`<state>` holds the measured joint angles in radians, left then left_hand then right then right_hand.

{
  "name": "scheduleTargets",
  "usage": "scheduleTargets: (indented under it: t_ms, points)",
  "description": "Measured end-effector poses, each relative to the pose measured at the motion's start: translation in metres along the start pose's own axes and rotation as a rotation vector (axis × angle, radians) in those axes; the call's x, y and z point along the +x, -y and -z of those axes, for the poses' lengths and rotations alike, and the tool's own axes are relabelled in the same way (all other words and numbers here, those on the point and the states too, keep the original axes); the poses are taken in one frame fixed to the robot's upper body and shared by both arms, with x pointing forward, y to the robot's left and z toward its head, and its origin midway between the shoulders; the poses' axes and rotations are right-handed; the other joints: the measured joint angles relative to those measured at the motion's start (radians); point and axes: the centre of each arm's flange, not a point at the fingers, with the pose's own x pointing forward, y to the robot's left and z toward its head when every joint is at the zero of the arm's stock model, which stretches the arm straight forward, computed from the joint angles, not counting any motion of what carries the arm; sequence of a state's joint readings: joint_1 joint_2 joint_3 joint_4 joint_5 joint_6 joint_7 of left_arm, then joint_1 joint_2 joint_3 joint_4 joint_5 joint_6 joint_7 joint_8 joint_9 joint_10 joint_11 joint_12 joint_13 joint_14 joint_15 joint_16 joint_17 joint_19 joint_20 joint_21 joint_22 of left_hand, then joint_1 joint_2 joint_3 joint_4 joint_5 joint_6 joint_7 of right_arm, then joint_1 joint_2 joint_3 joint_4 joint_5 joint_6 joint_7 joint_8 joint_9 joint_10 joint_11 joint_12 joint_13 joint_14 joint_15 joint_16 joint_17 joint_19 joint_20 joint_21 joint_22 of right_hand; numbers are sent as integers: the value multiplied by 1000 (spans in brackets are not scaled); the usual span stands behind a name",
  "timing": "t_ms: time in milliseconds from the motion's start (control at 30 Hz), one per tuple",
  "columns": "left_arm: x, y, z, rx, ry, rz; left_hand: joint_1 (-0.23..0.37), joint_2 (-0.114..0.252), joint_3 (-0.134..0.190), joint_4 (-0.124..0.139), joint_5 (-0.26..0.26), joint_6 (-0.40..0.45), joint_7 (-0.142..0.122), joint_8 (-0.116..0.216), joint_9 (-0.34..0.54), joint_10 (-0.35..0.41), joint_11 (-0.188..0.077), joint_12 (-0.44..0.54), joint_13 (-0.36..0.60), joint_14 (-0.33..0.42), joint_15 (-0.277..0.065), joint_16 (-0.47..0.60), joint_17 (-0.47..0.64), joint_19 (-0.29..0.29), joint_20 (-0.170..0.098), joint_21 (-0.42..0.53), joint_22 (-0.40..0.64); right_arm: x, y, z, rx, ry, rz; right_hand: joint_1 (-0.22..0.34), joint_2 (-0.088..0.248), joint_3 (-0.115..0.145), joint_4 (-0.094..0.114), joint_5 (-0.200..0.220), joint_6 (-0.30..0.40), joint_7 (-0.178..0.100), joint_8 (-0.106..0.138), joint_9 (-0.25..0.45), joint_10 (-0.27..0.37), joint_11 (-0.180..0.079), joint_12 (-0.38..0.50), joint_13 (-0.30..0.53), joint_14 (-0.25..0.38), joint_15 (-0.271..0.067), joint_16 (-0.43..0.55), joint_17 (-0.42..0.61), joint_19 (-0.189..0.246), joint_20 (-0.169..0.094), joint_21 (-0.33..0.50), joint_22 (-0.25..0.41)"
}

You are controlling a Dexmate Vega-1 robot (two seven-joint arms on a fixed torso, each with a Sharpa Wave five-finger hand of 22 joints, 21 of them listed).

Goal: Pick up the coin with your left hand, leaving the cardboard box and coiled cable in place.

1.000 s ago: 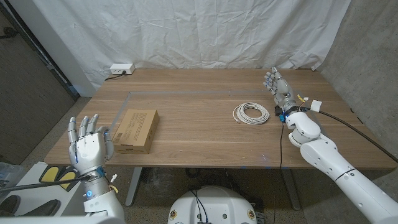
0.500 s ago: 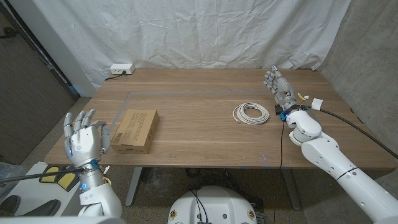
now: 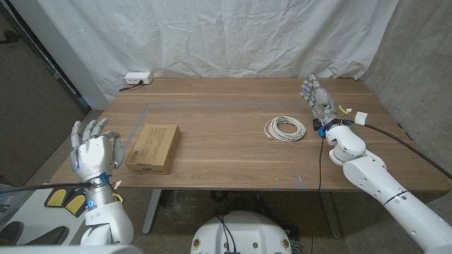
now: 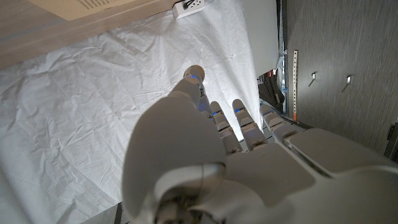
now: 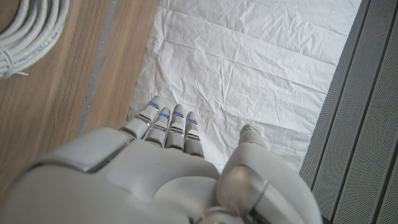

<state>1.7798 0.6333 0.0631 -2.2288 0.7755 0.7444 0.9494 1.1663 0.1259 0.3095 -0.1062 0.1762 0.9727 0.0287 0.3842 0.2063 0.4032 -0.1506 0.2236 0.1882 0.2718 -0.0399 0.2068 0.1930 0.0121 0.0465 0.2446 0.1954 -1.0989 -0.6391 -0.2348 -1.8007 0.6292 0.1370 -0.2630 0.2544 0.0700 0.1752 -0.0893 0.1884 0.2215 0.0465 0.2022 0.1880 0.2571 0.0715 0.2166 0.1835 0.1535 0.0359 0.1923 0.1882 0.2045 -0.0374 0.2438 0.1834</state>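
Wooden table [image 3: 233,152], brown cardboard box [image 3: 154,147]

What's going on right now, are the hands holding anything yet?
Left hand partly closed, thumb and index finger together, off the table's left edge. Right hand open, beside coiled cable. Coin not visible. Cardboard box sits near left hand.

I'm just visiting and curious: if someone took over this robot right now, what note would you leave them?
Left robot hand: partly closed, thumb and index finger together, raised off the table's left edge, beside the cardboard box.
Right robot hand: holds nothing, at the table's right side, near the coiled cable.
Box and cable look untouched.
I cannot make out the coin in these pictures.
Done: nothing yet.
Left: find the coin and pick it up with the left hand.
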Motion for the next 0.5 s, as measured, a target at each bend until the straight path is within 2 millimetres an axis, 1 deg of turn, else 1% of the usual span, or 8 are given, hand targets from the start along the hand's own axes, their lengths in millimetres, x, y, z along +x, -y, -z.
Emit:
scheduleTargets:
  t_ms: [100, 300, 500]
  points:
    - [2, -4, -1, 7, 7, -4, 0, 0, 0, 0, 0, 4, 4, 0, 0, 0, 0, 0, 0, 0, 0, 0, 0, 0, 0, 0, 0, 0, -1, 0, 0, 1, 0, 0, 0, 0, 0, 0, 0, 0, 0, 0, 0, 0, 0, 0, 0, 0, 0, 0, 0, 0, 0, 0]
    - [5, -12, -2, 22, 24, -22, 0, 0, 0, 0, 0, 4, 4, 0, 0, 0, 0, -6, 0, 0, 0, 0, 0, 0, 0, 0, 0, -1, -2, 0, 1, 4, 2, 0, 0, 0, 0, 0, 0, 0, 0, 0, 0, 0, 0, 0, 0, 0, 0, 0, 6, -6, 0, 0]
    - [10, -20, -4, 39, 46, -46, 0, 0, 0, 0, 0, 4, 4, 0, 0, 0, 0, -6, 0, 0, 0, 0, 0, 0, 0, 0, 0, -2, -2, 0, 4, 11, 4, 0, 0, 0, 0, 0, 0, 0, 0, 0, 0, 0, 0, 0, 0, 0, 0, 0, 6, -5, 0, 0]
